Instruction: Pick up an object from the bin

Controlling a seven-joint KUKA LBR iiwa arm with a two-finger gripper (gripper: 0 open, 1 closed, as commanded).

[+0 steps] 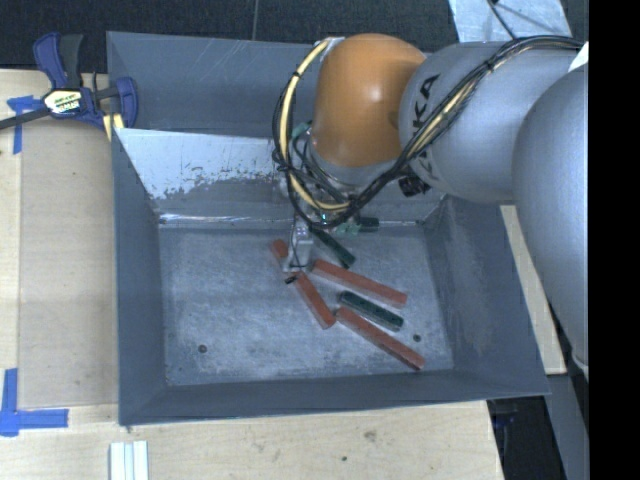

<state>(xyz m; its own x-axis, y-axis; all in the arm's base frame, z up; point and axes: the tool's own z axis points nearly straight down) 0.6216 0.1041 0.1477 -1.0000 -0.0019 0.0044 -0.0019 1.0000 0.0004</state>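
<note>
Currently low near back wall of bin (135,268), tool (297,256) at back-left end of a small cluster of sticks on the bin floor. Opening of tool: cannot tell; nothing visibly held. Nearest: red-brown stick (316,305) slanting toward front-right corner, short red-brown piece (279,251) just beside tool, dark green stick (371,309) further right. Risk, judged: flat, touching, partly crossed sticks; closing on one end likely to pivot it out or drag a neighbour along.

Grey metal bin (140,298): sloped walls, scuffed flat floor. Contents, right of centre: loose cluster of flat red-brown sticks (380,338), some overlapping, and two dark green sticks (371,309) lying among them. Small dark speck (203,348) on the near-left floor.
</note>
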